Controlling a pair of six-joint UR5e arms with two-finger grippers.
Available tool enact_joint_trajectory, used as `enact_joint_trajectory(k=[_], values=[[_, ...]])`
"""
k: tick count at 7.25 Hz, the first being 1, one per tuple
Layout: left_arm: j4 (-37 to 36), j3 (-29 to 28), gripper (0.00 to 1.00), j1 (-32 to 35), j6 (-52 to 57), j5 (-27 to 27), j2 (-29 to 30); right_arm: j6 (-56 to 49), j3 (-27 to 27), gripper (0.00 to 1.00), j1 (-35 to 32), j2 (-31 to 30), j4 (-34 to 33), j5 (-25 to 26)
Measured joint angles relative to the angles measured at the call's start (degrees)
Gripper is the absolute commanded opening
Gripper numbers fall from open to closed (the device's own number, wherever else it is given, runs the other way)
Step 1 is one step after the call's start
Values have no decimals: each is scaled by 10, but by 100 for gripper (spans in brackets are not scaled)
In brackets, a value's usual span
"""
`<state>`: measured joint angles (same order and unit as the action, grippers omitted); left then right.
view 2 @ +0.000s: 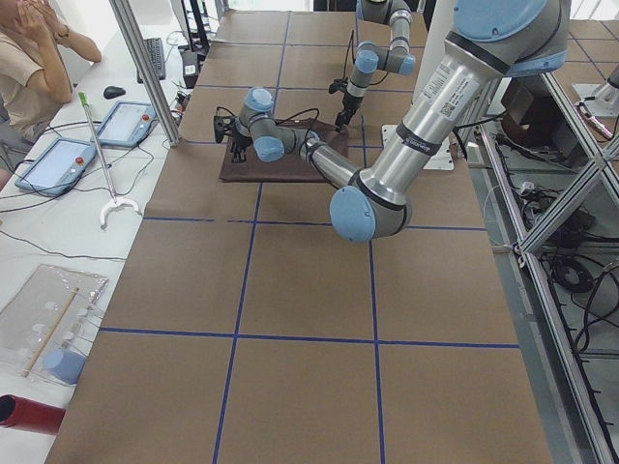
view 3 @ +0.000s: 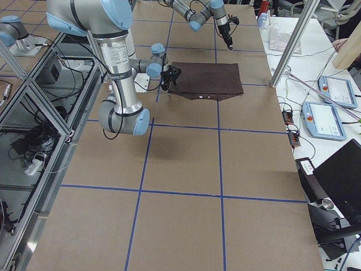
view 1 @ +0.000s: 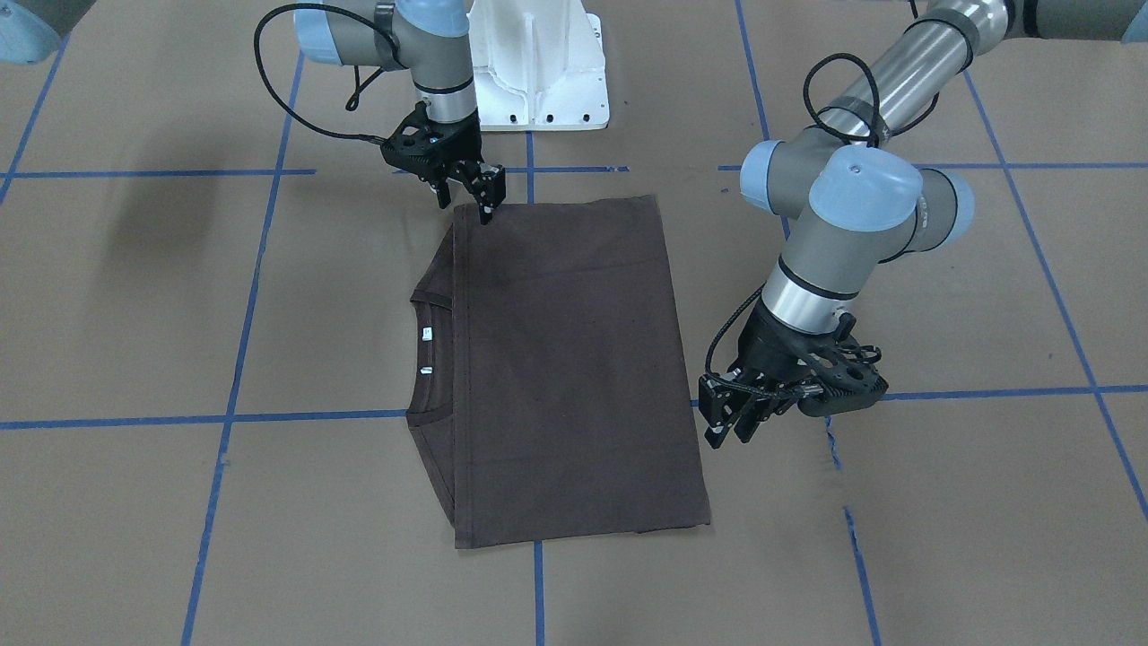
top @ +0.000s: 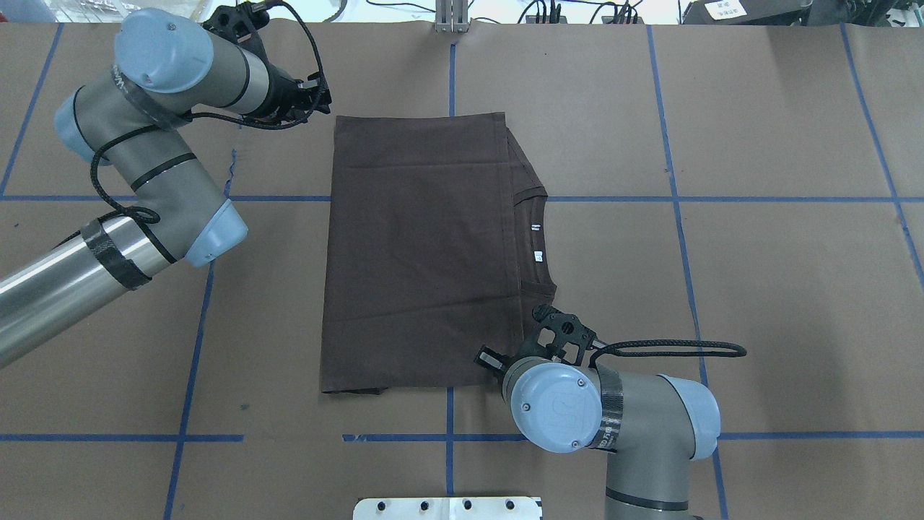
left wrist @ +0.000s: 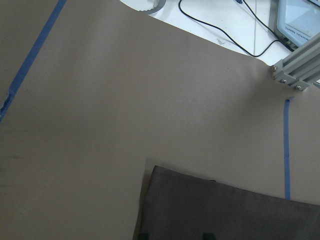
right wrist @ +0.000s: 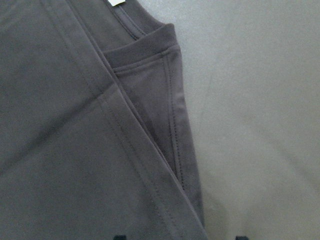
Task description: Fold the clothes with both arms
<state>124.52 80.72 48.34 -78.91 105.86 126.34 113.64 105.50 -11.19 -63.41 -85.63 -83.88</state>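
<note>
T-shirt (view 1: 574,359) folded flat | left fingers (view 1: 722,420) apart, empty, beside edge | right fingers (view 1: 489,190) apart, empty, over corner

My table (top: 758,289) is covered in brown paper (top: 779,94), ruled into large squares by blue tape lines (top: 722,198). Flat on it, about at the centre of the overhead view, lies the dark brown T-shirt (top: 419,253). It is folded into a rectangle, and its collar (top: 533,196) and white neck labels (top: 538,254) peek out on the three o'clock side. At six o'clock, on the near edge, stands my white bolted pedestal (top: 447,508).
</note>
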Motion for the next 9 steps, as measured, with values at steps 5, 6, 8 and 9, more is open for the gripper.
enact_joint_trajectory(k=[5,6,8,9], values=[[-1,22,47,0,2,0,-20,0,-8,64,-10,2,-1,0],[-1,23,47,0,2,0,-20,0,-12,59,-11,3,-1,0],[-1,23,47,0,2,0,-21,0,-18,0,-12,6,-1,0],[-1,23,47,0,2,0,-21,0,-20,0,-12,8,-1,0]])
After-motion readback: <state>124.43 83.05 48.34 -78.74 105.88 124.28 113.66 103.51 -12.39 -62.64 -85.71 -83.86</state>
